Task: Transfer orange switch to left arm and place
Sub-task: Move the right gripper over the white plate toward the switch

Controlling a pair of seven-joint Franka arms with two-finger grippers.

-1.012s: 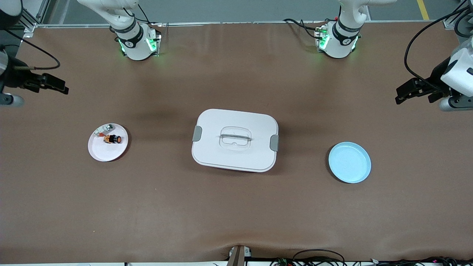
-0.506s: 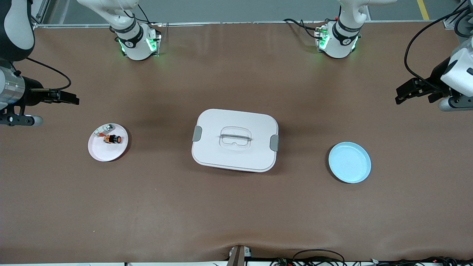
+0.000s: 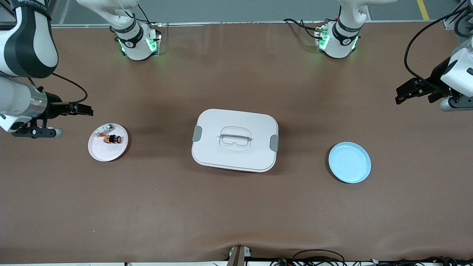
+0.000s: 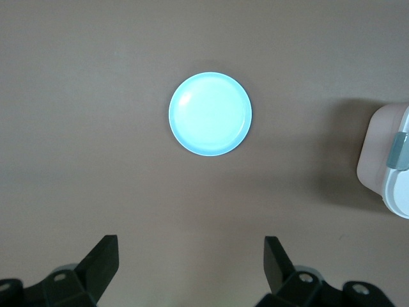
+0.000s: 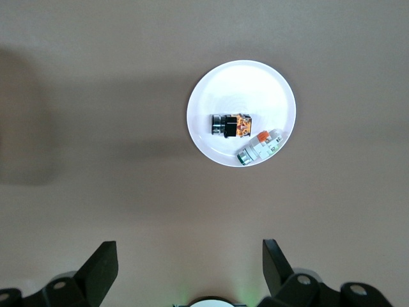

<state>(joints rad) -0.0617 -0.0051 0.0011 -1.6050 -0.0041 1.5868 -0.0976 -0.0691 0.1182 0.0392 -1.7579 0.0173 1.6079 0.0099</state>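
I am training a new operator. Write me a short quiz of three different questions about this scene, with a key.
1. True or false: the orange switch lies on the blue plate.
2. What stands between the two plates? A) a cup B) the box C) a tray
3. Fill in: the right gripper is ____ and holds nothing, over the table by the white plate.

Key
1. False; it lies on the white plate, beside a small silver item.
2. B
3. open. The left gripper, also open, waits at its own end, above the table.
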